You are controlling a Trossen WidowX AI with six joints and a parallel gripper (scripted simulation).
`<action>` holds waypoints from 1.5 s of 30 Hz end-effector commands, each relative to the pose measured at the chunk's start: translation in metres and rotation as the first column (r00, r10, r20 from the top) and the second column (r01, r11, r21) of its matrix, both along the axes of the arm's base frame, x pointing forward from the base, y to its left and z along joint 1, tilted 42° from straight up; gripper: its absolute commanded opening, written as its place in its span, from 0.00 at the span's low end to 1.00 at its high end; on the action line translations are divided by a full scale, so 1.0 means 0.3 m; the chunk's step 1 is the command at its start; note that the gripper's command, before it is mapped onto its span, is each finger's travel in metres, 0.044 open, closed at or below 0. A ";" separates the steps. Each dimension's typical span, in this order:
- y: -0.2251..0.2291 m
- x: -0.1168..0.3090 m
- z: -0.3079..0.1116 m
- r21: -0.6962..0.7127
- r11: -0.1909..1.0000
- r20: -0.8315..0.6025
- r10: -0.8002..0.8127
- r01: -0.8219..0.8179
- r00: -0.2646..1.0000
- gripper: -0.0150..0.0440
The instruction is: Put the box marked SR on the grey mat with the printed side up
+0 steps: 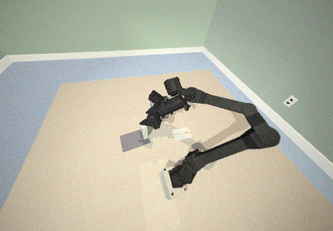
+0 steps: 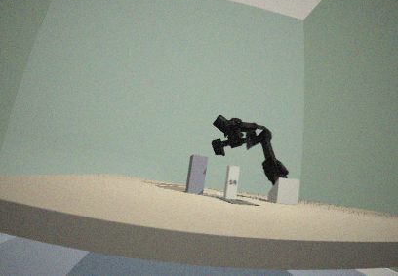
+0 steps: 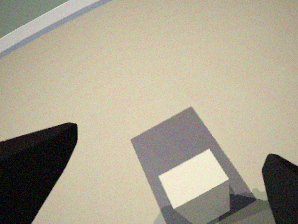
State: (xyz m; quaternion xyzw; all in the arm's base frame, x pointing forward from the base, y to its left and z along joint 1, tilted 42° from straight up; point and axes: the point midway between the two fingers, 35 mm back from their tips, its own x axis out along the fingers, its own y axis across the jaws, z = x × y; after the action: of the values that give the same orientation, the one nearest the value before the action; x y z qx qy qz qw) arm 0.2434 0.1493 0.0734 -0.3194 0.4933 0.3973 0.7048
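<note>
From a distance I am watching a tall, narrow white box with a black SR code [image 1: 144, 132] [image 2: 232, 182] [image 3: 194, 177] standing upright on the flat grey rectangular mat [image 1: 130, 141] [image 2: 246, 203] [image 3: 162, 135]; in the top view it is standing towards the mat's three o'clock side. Its print is facing sideways, towards the exterior camera, so the box is on the mat but not yet lying print up.

I am keeping the black two-fingered gripper [image 1: 151, 122] [image 2: 218, 148] [image 3: 170, 148] spread practically to its widest, with nothing between its fingers. In the exterior view it is hanging above the box, towards eleven o'clock. At nine o'clock from the box there, the blue-grey upright bin [image 2: 196, 175] is standing apart; I cannot tell what it is holding.

I am judging the box to be light, fairly stiff and smooth, probably card, easily dented and, being tall on a small foot, easily toppled. I am favouring a gentle hold high on the two edges beside the print, or a soft push near the top of the printed face, tipping it onto its back. Pushing from behind would be risking the code landing face down.
</note>
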 end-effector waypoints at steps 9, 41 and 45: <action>0.026 0.007 0.013 -0.193 0.979 -0.017 0.068 -0.070 0.998 1.00; 0.081 0.008 -0.017 -0.673 0.697 -0.179 0.173 -0.248 0.969 1.00; 0.096 0.010 -0.016 -0.728 0.628 -0.195 0.196 -0.275 0.961 1.00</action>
State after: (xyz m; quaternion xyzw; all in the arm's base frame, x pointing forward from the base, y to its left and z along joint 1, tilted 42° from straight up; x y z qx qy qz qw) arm 0.2451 0.1741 0.0691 -0.5957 0.5998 0.2787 0.4558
